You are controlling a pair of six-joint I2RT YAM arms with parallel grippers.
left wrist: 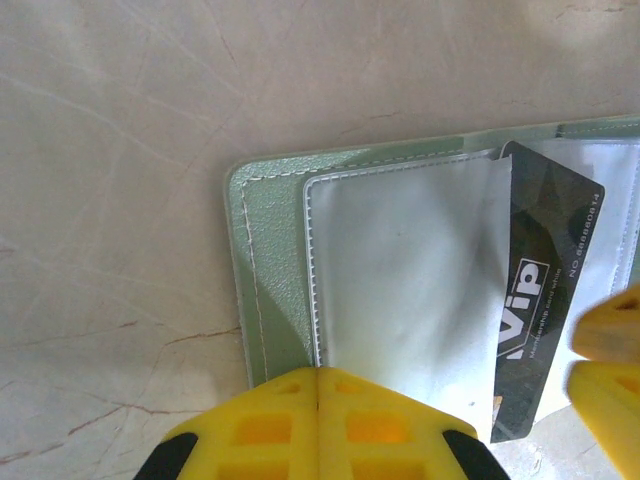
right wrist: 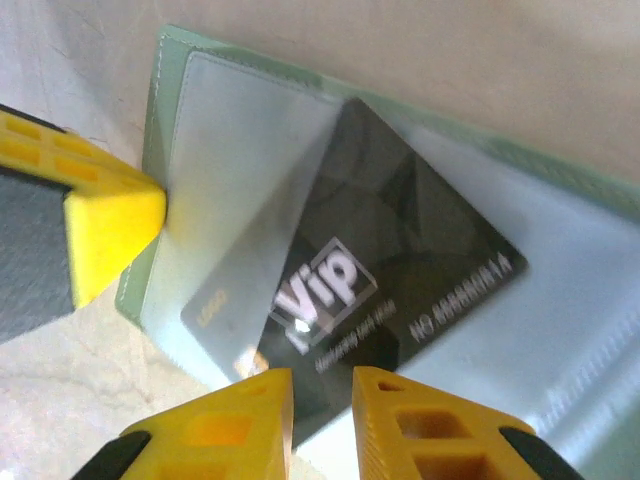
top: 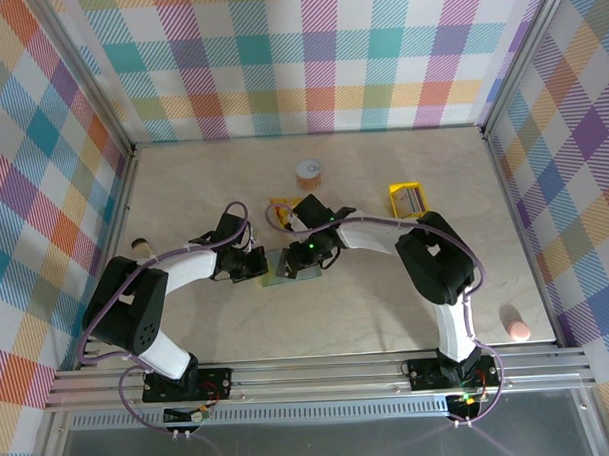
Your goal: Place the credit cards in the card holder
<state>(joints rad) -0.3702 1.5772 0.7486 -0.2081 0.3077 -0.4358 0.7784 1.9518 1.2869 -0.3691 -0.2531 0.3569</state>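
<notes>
the card holder (left wrist: 265, 270) lies open and flat on the table (top: 387, 305), near its middle, between the two grippers, its sage-green cover edged with stitching and its clear plastic sleeves facing up. a black credit card (right wrist: 400, 240) printed "vip" sits on it at a tilt, its upper left part tucked under one clear sleeve and the rest lying bare on the neighbouring sleeve. the right gripper (right wrist: 320, 410) is at the card's lower corner, its yellow fingers set a narrow gap apart with the dark corner showing between them; the card lies face up, not clamped by its flat sides. the left gripper (left wrist: 317, 400) has its yellow fingers pressed together, tips resting on the near edge of the holder's left half; whether a bit of sleeve is pinched between them cannot be told. well to the right and farther back stands a small yellow tray (top: 395, 193) holding more cards (top: 412, 198), grey on top.
</notes>
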